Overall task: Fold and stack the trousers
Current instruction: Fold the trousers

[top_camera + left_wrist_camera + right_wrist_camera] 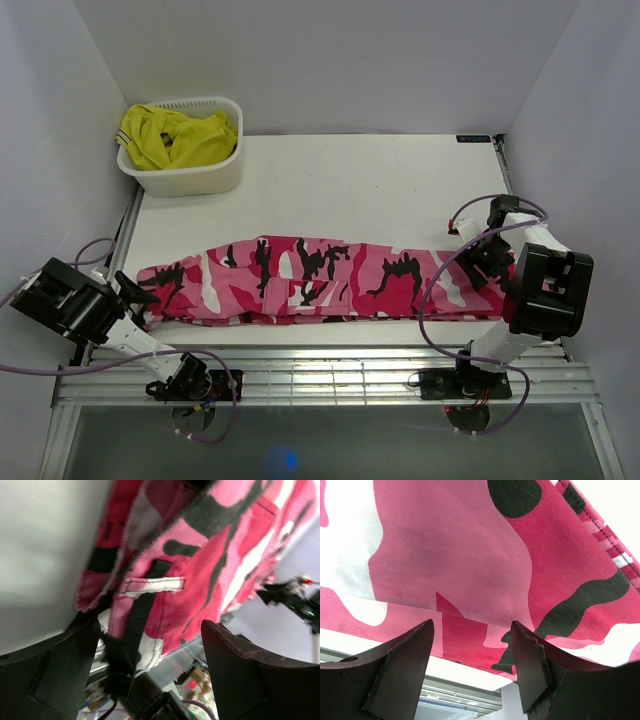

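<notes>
The trousers (320, 280), in pink, white, dark red and black camouflage, lie stretched from left to right across the near half of the table. My left gripper (140, 293) is at their left end, and my right gripper (487, 258) is over their right end. In the left wrist view the left gripper (150, 647) stands wide open, and the trousers' hem (165, 595) with a black strap (142, 615) lies just beyond its fingers. In the right wrist view the right gripper (470, 650) is open just above the near edge of the trousers (470, 570), gripping nothing.
A white basket (190, 178) holding a plain yellow garment (175, 135) stands at the back left corner. White walls close in the table (360, 190) on the left, back and right. A metal rail (320, 375) runs along the near edge.
</notes>
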Controlling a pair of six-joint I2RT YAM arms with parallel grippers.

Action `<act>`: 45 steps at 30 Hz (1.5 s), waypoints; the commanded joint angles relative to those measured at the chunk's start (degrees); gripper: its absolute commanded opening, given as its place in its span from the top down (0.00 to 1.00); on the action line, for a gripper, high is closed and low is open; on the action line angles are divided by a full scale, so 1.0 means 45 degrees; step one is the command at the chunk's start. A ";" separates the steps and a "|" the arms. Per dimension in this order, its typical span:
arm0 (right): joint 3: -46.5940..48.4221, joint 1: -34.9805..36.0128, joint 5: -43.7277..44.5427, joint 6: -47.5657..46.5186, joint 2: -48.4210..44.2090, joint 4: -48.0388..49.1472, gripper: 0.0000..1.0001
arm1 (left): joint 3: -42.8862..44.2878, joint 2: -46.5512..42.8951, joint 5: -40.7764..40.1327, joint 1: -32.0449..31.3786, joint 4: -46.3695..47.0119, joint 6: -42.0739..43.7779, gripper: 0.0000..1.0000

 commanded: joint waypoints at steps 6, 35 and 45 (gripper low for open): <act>0.0602 -0.0056 -0.0123 -0.0097 -0.0542 -0.0326 0.32 | 0.0751 -0.1693 -0.2527 0.0970 -0.0318 0.0113 0.02; 0.0837 0.0413 -0.0887 -0.0194 -0.0602 -0.0464 0.35 | 0.2818 0.2525 0.0558 0.0502 -0.1884 -0.0060 0.20; -0.0784 0.0413 0.0424 -0.0488 -0.0016 0.0865 0.39 | 0.2900 0.1531 0.1712 0.0365 -0.1903 0.0485 0.75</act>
